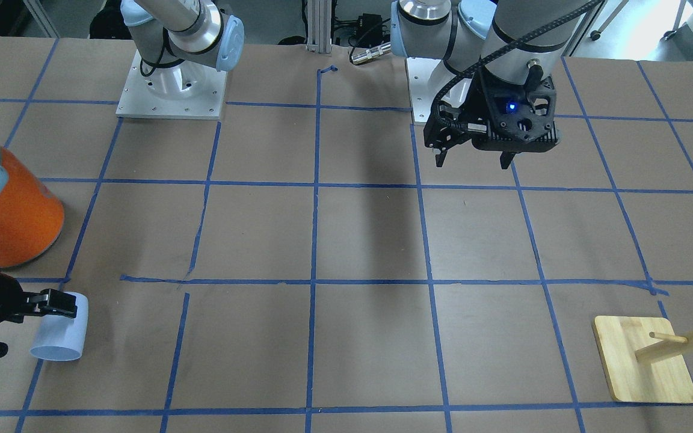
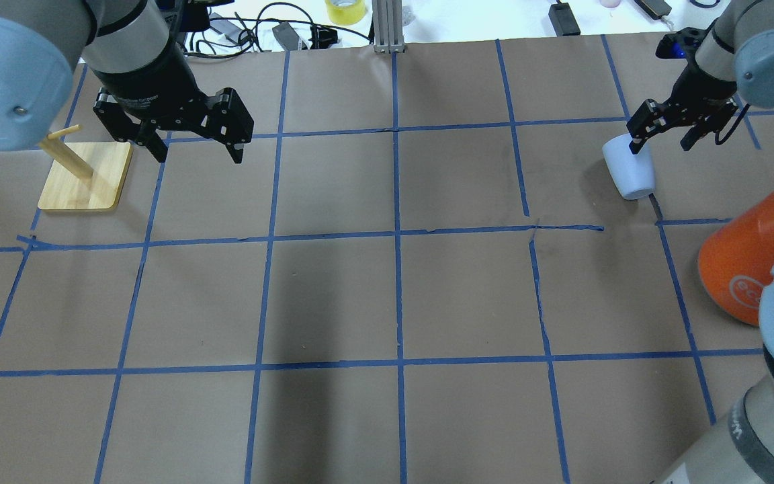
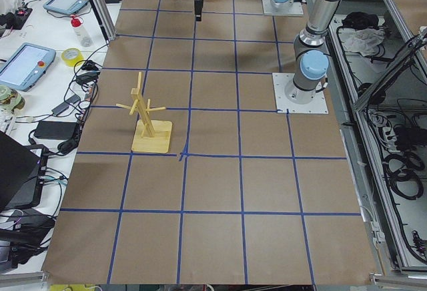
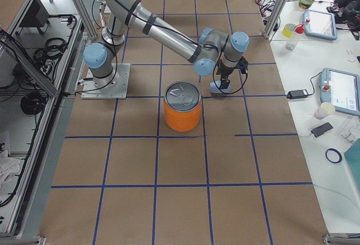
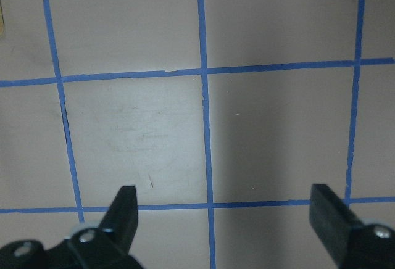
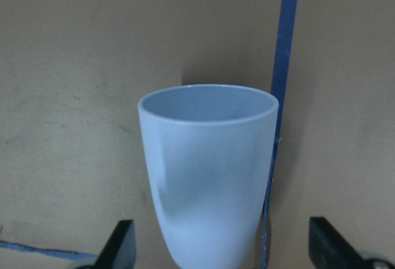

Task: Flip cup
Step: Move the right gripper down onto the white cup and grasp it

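Note:
The pale lavender-blue cup (image 2: 629, 173) is tipped over at the table's far right, its base end toward my right gripper and its open rim pointing away. It also shows in the front view (image 1: 61, 334) and the right wrist view (image 6: 207, 170). My right gripper (image 2: 661, 144) is open, with one finger on each side of the cup's base end and a gap showing in the right wrist view (image 6: 225, 250). My left gripper (image 2: 197, 156) is open and empty above the table on the far left, and its wrist view (image 5: 225, 213) shows only paper and tape.
A large orange metal-topped can (image 2: 736, 275) stands close to the cup, on the robot's side of it, also in the right side view (image 4: 183, 107). A wooden peg stand (image 2: 84, 178) is beside the left gripper. Blue tape lines grid the brown table.

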Available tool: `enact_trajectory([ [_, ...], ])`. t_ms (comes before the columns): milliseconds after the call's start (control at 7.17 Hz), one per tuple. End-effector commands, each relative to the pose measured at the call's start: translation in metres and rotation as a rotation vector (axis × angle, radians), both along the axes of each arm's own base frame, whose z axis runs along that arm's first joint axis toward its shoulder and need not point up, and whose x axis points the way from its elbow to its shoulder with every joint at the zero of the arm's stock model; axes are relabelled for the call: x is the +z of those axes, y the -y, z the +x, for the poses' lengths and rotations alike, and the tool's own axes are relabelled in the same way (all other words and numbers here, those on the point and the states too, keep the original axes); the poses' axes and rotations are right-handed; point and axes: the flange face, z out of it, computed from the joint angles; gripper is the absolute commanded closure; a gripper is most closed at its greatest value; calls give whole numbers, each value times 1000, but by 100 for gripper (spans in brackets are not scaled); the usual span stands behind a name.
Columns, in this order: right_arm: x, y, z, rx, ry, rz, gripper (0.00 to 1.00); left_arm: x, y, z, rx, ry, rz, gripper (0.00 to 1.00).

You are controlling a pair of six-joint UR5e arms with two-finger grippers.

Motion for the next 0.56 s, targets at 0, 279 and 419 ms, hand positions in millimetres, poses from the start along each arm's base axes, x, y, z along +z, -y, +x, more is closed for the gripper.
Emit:
enact_trajectory([
  [0, -28, 7, 1, 5, 2, 2, 1, 0, 0, 0, -1, 0, 1, 0],
  [279, -37, 9, 1, 1, 6, 9, 2, 0, 0, 0, 0, -1, 1, 0],
  [419, -38, 11, 4, 1, 28, -5, 14, 0, 0, 0, 1, 0, 1, 0],
])
